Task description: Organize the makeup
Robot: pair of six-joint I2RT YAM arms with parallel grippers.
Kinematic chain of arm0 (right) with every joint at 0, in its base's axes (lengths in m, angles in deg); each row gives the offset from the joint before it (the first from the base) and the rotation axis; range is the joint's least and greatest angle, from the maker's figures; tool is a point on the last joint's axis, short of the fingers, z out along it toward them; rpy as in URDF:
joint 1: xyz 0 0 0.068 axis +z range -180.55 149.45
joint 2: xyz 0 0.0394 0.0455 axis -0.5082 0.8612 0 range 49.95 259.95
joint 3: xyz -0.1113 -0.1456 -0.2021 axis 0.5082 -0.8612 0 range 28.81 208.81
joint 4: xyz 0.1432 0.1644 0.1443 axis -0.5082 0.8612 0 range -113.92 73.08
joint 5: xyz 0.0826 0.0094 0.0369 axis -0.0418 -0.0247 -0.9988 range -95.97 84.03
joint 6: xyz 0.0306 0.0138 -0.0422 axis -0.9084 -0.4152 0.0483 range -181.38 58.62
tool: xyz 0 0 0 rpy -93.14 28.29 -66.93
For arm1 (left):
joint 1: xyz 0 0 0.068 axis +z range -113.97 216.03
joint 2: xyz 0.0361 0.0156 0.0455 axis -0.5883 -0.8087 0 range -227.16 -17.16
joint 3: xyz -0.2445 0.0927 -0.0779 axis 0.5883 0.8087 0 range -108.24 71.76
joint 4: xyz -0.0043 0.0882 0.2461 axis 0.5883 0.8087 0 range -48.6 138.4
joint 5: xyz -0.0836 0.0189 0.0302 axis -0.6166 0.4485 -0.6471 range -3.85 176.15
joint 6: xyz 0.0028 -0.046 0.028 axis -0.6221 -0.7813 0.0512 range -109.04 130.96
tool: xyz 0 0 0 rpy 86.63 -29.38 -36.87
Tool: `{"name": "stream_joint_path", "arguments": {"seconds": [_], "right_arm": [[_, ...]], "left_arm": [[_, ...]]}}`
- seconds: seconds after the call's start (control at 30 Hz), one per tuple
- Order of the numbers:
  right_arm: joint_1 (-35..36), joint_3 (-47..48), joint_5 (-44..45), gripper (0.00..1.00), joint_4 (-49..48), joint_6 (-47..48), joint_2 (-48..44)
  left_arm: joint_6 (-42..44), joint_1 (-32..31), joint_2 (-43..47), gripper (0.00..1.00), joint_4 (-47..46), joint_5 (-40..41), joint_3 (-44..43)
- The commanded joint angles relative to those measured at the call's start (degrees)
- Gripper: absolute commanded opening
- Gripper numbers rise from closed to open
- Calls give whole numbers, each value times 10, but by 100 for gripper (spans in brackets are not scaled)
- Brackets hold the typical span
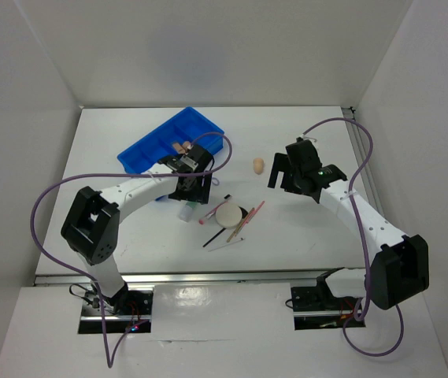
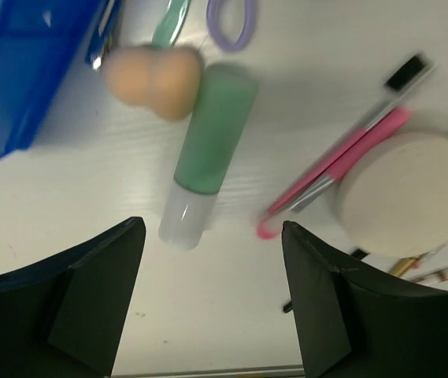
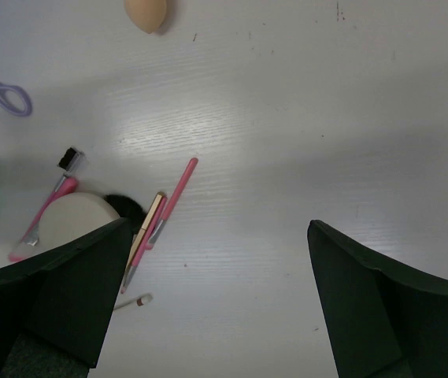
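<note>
- Top external view: the blue plastic divided bin (image 1: 194, 124) sits upper left of centre. Most of the makeup lies loose on the table below it, mid-frame. There is a round cream compact (image 1: 227, 213), pink pencils (image 1: 252, 214) fanned to its right and a thin black brush (image 1: 215, 239) below. An egg-shaped beige sponge (image 1: 258, 164) lies apart, between the arms. The left gripper (image 1: 190, 193) hangs over the cluster's left edge and the right gripper (image 1: 280, 169) is just right of that sponge.
- Left wrist view: the left gripper (image 2: 210, 230) is spread wide and holds nothing. It straddles the clear-capped end of a pale green plastic tube (image 2: 214, 138) lying flat and slanted. A waisted beige sponge (image 2: 151, 79) rests against or just beside the tube's upper end, near the bin (image 2: 19, 71). A pink-handled brush (image 2: 349, 153) with a black head lies to the right, against the compact (image 2: 401, 201). I judge that the smooth, round tube could roll or slip out if it is pinched at the cap. The right finger might also sweep the pink tip just beside it.
- Right wrist view: the right gripper (image 3: 217, 232) is likewise open and empty, over the bare white table (image 3: 326, 118). The egg-shaped sponge (image 3: 146, 14) sits at the top edge, well apart, and the pencils (image 3: 168, 203) lie lower left. Reaching into the cluster would probably crowd the left arm. The soft sponge would squash and could pop free.
</note>
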Motion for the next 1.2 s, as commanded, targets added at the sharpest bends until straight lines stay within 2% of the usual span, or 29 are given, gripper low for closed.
{"name": "stream_joint_path", "arguments": {"seconds": [0.0,0.17,0.33,0.57,0.7,0.73,0.83,0.87,1.0,1.17], "right_arm": [[-4,-3,-4,100,-28,-4,-21],[-4,-3,-10,100,-28,-4,-27],[-4,-3,-4,100,-17,-9,-33],[-4,-3,7,100,-17,-9,-33],[-4,-3,7,100,-17,-9,-38],[-4,-3,7,100,-17,-9,-38],[-4,-3,7,100,-17,-9,-38],[-4,-3,7,100,-17,-9,-38],[-4,2,7,100,-22,-9,-25],[-4,-3,7,100,-34,-9,-19]], "left_arm": [[10,-5,11,84,-28,36,25],[36,-5,-35,84,-47,36,26],[36,-5,-96,73,-53,12,20],[24,-10,-111,57,-48,19,20],[35,-17,-111,34,-28,24,8],[47,-22,-101,23,-21,24,-2],[77,-28,-70,3,7,10,-26],[85,-28,-61,0,14,-1,-34],[92,-18,-38,0,50,-30,-121],[-7,51,-67,0,83,-58,-244]]}}
